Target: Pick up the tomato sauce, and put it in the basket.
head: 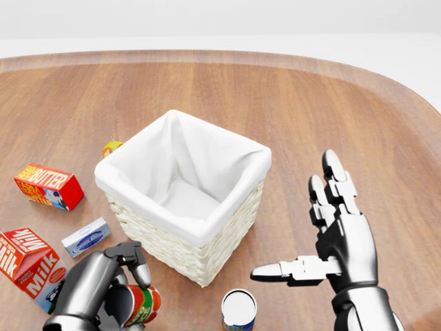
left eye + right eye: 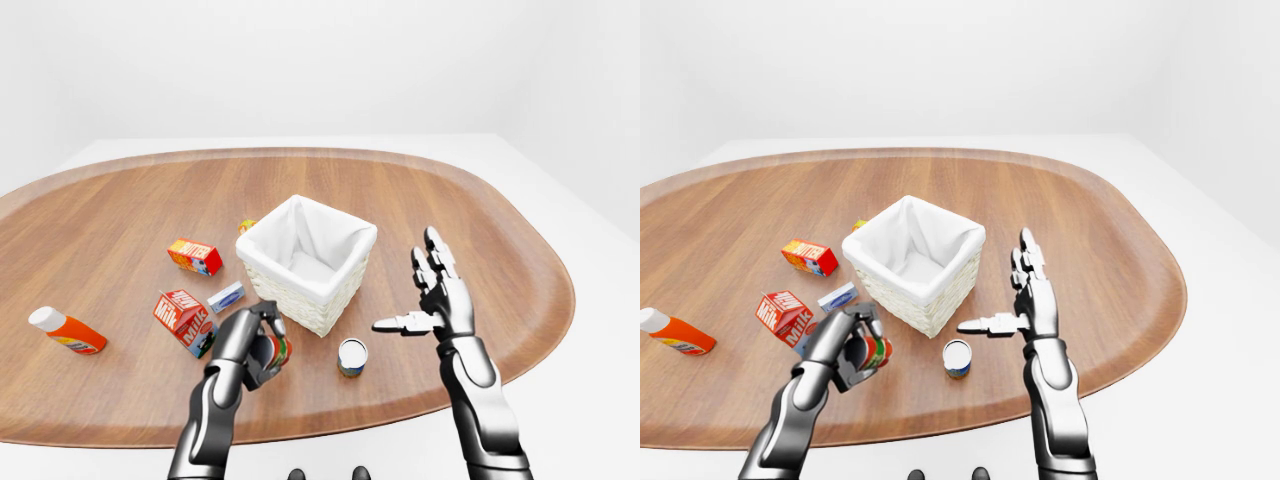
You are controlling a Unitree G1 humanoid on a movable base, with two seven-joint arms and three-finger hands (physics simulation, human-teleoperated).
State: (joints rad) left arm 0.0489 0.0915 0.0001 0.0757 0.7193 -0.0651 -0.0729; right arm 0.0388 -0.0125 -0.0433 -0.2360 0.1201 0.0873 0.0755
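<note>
Two labels read clearly in the head view. The small red and orange carton (image 1: pixel 48 186), lying near the left edge of the oval wooden table (image 1: pixel 289 96), carries "BUTTER" in white capitals. The red and white gabled carton (image 1: pixel 33 267), by the table's near-left edge, shows "MILK" on its sloped top and "Milk" again on its side (white letters on red there). Print on the small pale blue packet (image 1: pixel 86 237) between them is too small to read.
</note>
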